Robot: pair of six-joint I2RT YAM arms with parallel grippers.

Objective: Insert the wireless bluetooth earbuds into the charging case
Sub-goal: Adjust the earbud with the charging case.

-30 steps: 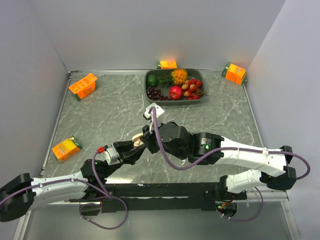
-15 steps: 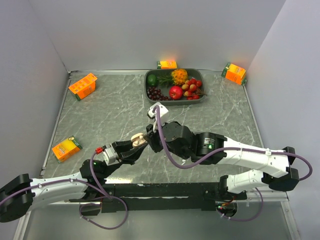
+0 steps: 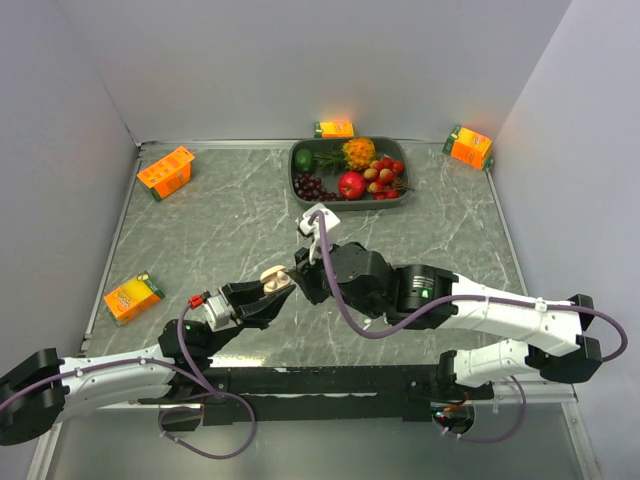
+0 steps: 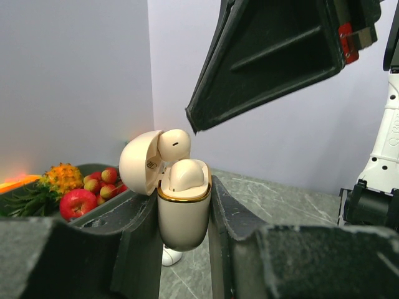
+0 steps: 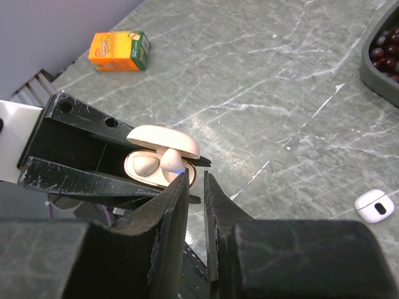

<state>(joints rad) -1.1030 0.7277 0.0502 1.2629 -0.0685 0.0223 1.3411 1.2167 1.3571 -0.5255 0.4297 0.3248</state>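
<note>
The left pincer is clamped on the charging case, gripping its lower half from both sides and holding it upright, clear of the tabletop. The case is held over the middle of the table, between the two arms. Its lid is swung open to one side, and two cream earbuds sit in the body, their rounded tops standing above the gold rim.

The right pincer hangs just above the open case, its tips nearly at the rim. Its jaws stand only a narrow slit apart, with nothing between them.

A small white earbud lies loose on the tabletop near the case. A tray of fruit stands at the back, and an orange juice carton lies farther off.
</note>
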